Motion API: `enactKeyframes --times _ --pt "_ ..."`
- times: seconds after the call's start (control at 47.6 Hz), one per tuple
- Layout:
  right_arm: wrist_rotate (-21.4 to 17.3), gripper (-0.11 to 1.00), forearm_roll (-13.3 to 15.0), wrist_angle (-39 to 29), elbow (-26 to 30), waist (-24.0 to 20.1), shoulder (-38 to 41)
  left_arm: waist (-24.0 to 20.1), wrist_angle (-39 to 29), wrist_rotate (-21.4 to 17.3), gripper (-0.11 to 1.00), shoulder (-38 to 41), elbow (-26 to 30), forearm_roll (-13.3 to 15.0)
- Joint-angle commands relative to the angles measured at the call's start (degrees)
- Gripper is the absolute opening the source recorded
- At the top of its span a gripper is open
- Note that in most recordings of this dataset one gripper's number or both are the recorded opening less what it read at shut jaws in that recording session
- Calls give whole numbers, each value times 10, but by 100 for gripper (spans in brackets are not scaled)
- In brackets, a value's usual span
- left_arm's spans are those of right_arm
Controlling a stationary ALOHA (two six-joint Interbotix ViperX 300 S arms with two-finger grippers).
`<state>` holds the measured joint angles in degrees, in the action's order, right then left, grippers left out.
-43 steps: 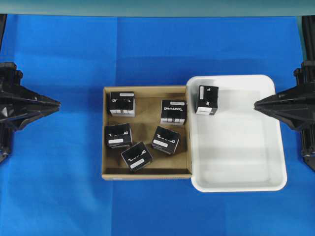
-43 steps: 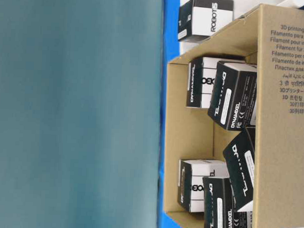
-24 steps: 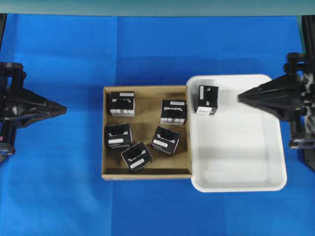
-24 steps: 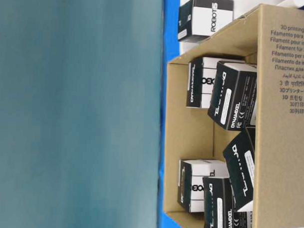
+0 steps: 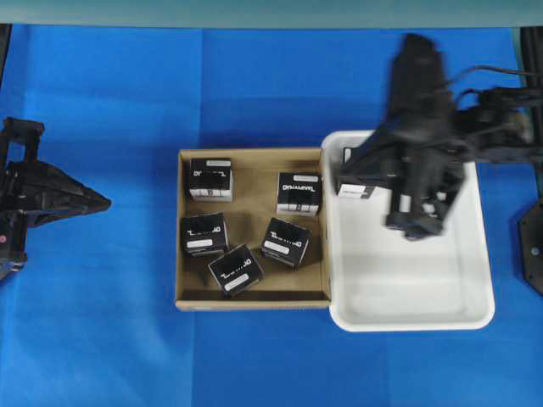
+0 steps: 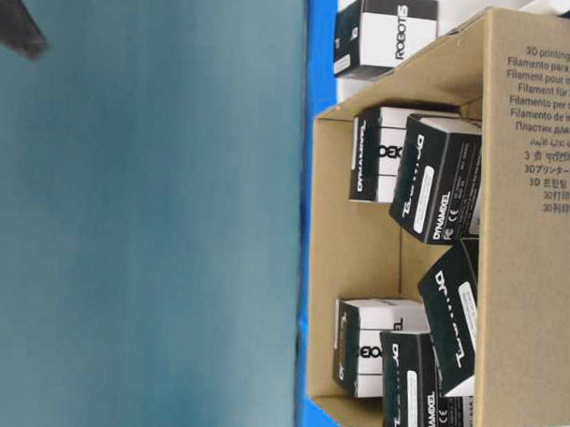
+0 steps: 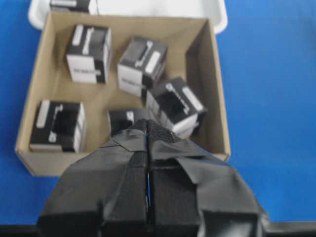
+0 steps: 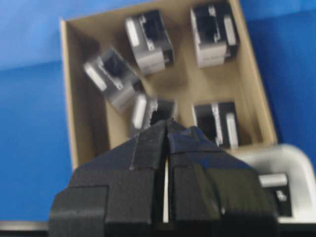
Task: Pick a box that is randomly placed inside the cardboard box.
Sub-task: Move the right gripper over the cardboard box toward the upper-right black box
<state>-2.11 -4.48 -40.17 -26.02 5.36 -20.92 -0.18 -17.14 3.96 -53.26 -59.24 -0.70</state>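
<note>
Centrally on a blue table cover (image 5: 254, 85) sits the cardboard box (image 5: 252, 299), shallow and brown, with five small black cartons lying loose inside it. Two rest along its far side: one in the far left corner (image 5: 210, 179) and one near the far right wall (image 5: 299, 193). Three more cluster toward the near side: one at the left (image 5: 204, 234), one in the middle nearest the front wall (image 5: 235, 270), and one to its right (image 5: 285, 241). None of them is being held or touched.

Touching the cardboard box's right wall is a larger white tray (image 5: 475, 288). A sixth black carton (image 5: 355, 188) lies in the tray's far left corner, mostly hidden beneath the right arm.

The right gripper (image 8: 167, 124) hangs blurred above the left part of the tray, its jaws pressed together with nothing between them. The left gripper (image 7: 148, 126) waits over the blue cover, well to the left of the cardboard box, pointing toward it, its jaws likewise closed together and empty.
</note>
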Motion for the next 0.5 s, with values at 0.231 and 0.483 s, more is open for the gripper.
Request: enactKeyframes --times 0.231,0.483 --pt "41 2 26 -164 185 16 169 -1 -40 5 -6 -1 16 -2" --pt "101 2 27 -238 292 19 276 -1 -42 17 -6 -4 16 -2"
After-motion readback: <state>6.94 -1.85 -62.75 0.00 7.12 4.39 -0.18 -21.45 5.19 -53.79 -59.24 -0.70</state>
